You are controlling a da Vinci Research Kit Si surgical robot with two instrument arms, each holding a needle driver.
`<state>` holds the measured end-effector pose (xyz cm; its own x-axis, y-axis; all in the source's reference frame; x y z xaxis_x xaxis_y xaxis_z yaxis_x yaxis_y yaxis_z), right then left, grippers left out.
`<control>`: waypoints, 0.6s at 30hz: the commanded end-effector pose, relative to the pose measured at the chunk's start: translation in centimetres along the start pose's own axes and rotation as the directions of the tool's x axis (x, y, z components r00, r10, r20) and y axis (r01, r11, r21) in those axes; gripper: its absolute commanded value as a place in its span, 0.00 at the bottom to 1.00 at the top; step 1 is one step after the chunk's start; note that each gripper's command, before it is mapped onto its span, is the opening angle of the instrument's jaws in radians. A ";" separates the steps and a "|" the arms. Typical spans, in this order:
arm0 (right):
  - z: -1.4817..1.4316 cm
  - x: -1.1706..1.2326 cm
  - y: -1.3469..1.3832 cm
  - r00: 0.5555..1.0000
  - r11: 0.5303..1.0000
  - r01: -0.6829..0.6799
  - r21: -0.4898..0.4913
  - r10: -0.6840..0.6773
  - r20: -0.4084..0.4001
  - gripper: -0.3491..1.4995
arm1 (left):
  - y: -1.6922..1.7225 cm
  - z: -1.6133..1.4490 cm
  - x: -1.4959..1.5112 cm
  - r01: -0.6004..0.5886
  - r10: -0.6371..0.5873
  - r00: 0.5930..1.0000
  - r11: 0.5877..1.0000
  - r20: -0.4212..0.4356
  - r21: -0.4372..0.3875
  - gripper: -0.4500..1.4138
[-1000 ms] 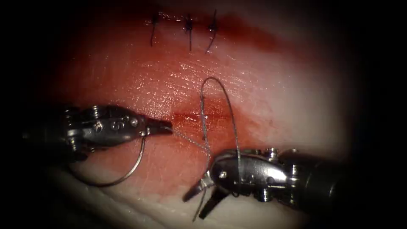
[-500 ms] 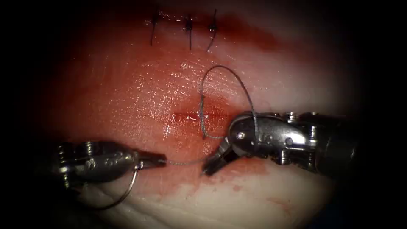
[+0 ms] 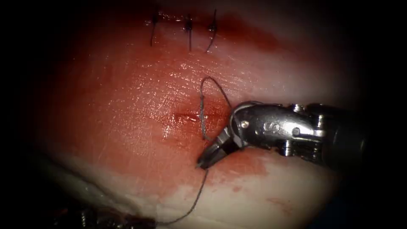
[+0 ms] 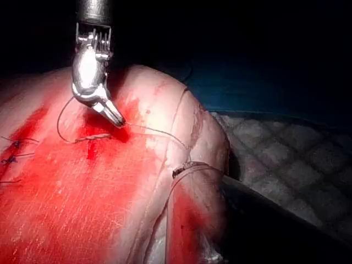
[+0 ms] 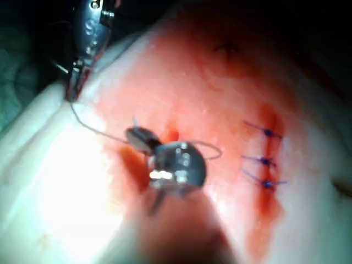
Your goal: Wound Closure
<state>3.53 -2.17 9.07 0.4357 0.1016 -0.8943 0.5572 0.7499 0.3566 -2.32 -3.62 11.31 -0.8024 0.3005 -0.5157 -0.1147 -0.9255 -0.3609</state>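
**Thread held between both tools, needle clear of the tissue**

The thread (image 3: 217, 81) crosses the right end of the short cut (image 3: 185, 115) as a vertical stitch line. Above the cut it rises in a loop that curves away behind the wrist of the right arm's tool. Below the cut it reaches the right pincer (image 3: 207, 160), whose jaws are closed on it, their tip resting against the tissue (image 3: 127, 106) just below and right of the cut. From that tip the thread runs down and left over the pale front edge of the tissue, toward the left arm's tool (image 3: 106, 219), which sits low and dim at the picture's edge.

In the right wrist view the same strand runs from the right tool's closed jaws across to the left pincer (image 5: 72, 88), which looks narrow and closed. In the left wrist view a thin curved arc, read as the needle (image 4: 198, 165), sits at the left tool's jaw tip, beyond the tissue's edge and not in the tissue. Where along its curve it is held cannot be told.

Red fluid (image 3: 248, 163) stains the tissue around the cut and under the right tool. Three finished stitches (image 3: 188, 26) with dark cut ends lie in a row well above the cut. A quilted pad (image 4: 286, 154) lies beside the tissue.
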 end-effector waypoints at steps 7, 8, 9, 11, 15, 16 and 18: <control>-0.10 -0.10 0.32 0.999 0.996 -0.026 -0.081 0.028 0.028 0.00 | 0.31 0.02 0.00 -0.020 0.020 1.000 1.000 0.000 -0.020 0.00; -0.13 -0.12 0.35 0.999 0.996 -0.031 -0.088 0.034 0.029 0.00 | 0.34 0.01 -0.01 -0.018 0.018 1.000 1.000 -0.001 -0.023 0.00; -0.17 -0.15 0.38 0.999 0.995 -0.036 -0.095 0.039 0.029 0.00 | 0.37 0.00 -0.04 -0.018 0.018 1.000 0.999 -0.001 -0.026 0.00; -0.25 -0.20 0.45 0.998 0.992 -0.049 -0.113 0.052 0.030 0.00 | 0.43 -0.01 -0.09 -0.016 0.016 1.000 0.999 0.000 -0.031 0.00; -0.39 -0.26 0.57 0.997 0.988 -0.068 -0.139 0.073 0.030 0.00 | 0.58 0.01 -0.22 -0.007 0.007 1.000 0.999 0.005 -0.034 0.00; -0.42 -0.26 0.60 0.997 0.987 -0.072 -0.143 0.077 0.030 0.00 | 0.61 0.02 -0.25 -0.004 0.005 1.000 0.999 0.007 -0.034 0.00; -0.48 -0.27 0.65 0.996 0.985 -0.084 -0.149 0.089 0.027 0.00 | 0.70 0.04 -0.31 -0.001 0.002 1.000 0.999 0.013 -0.034 0.00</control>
<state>3.35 -1.43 9.39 0.5043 0.1542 -0.8496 0.4049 0.8268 0.3904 -2.11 -4.35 11.18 -0.8108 0.2942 -0.5060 -0.0920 -0.9178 -0.3862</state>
